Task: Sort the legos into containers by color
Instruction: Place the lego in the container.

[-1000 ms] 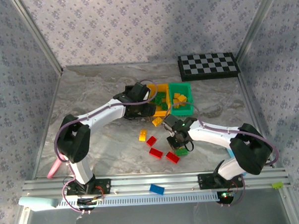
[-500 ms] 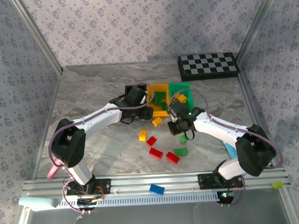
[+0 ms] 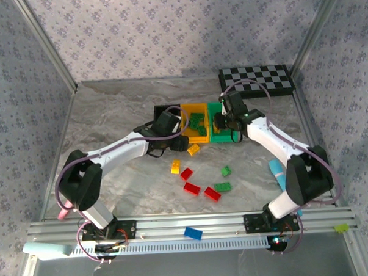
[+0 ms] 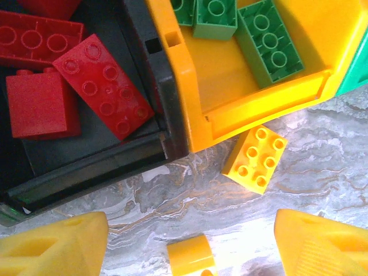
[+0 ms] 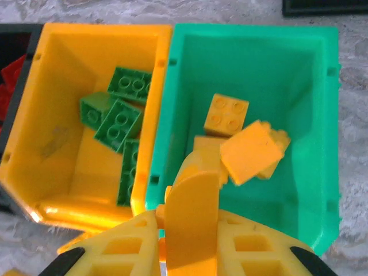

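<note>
Currently, the loose legos (image 3: 191, 188) lie scattered on the surface (image 3: 110, 117) just in front of the containers (image 3: 199, 139): red, yellow and green pieces, the nearest a yellow brick (image 4: 255, 158) just beside the front wall of the yellow bin (image 4: 264, 95). Each is judged light, rigid and hard, with glossy sides that may slip. Take hold across two flat opposite side walls, low down, never over the studs. The left claw (image 4: 190, 230) stands open above the surface near that brick; the right claw (image 5: 192, 195) is closed over the green bin (image 5: 310, 115), and whether it pinches a brick cannot be told.
</note>
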{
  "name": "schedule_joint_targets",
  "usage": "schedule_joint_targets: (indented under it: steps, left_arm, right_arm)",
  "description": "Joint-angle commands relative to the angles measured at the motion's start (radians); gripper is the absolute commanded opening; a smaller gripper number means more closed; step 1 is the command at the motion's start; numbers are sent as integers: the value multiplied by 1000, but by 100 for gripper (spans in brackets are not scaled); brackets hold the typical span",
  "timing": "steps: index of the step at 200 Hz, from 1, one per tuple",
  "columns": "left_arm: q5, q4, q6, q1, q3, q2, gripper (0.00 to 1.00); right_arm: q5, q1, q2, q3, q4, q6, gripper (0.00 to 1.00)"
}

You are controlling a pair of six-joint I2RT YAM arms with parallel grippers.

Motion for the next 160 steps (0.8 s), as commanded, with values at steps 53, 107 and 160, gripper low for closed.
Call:
schedule_joint_targets:
  steps: [53,107,160]
  left_arm:
    - [-13,15,-21,-14,-14,-38,76]
    - [-1,19,1,-36,-37,-36,78]
    - [134,83,71,-92,-34,-5,79]
  right_arm:
    - [-46,-51,200,194,62,-31,33]
    - [-24,-33,130,136,25,-53,46]
    - [-27,4,-69,-87,-33,-31,46]
